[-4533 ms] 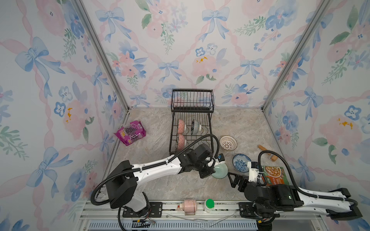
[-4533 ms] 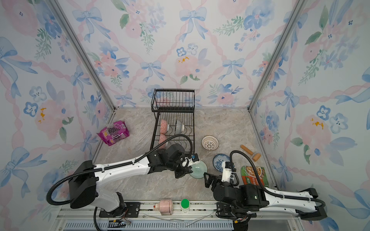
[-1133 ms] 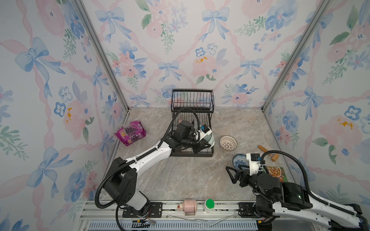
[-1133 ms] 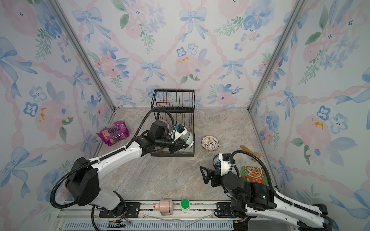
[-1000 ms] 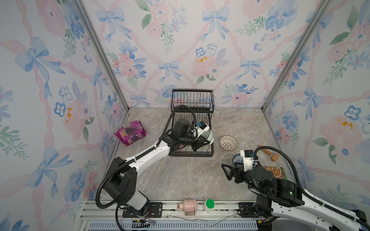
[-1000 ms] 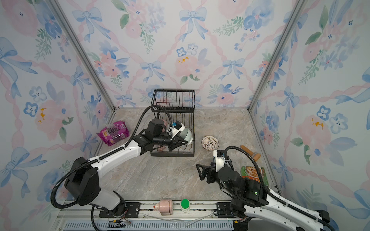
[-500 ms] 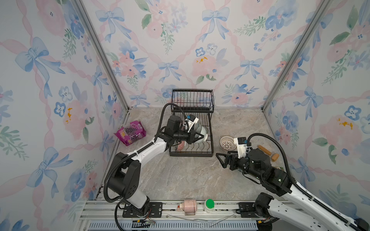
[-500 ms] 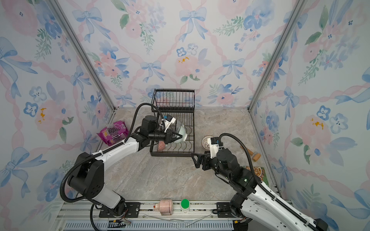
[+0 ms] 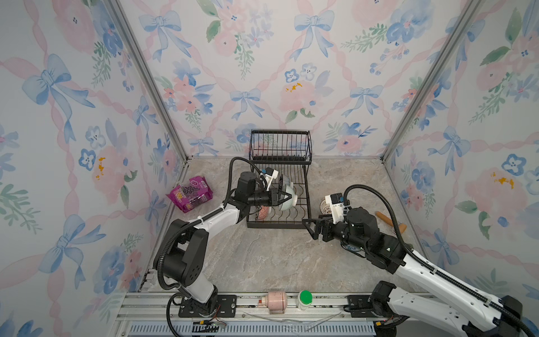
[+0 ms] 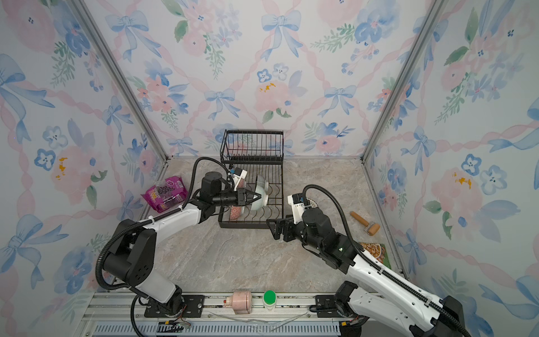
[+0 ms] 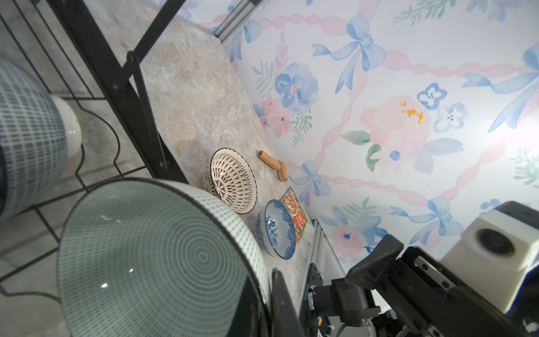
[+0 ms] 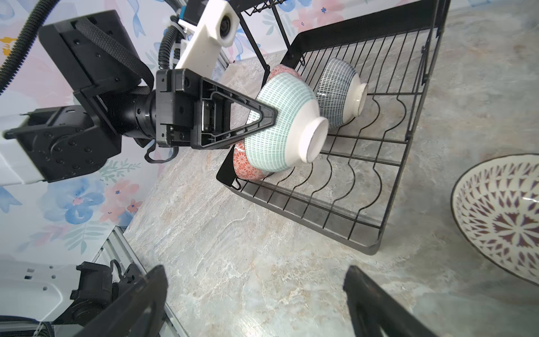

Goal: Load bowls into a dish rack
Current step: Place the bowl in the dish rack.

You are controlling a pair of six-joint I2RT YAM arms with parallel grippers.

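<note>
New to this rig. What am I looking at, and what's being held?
Two robot arms mounted at a table, each ending in a two-finger gripper. Two pictures look down from overhead; two come from wrist cameras. The left gripper is shut on the rim of a pale mint bowl, held on edge over the black wire dish rack, where other bowls already stand. The right gripper is open and empty. Loose on the table: a lattice bowl, a blue floral bowl, a purple snack bag, a wooden roller, a food packet.
</note>
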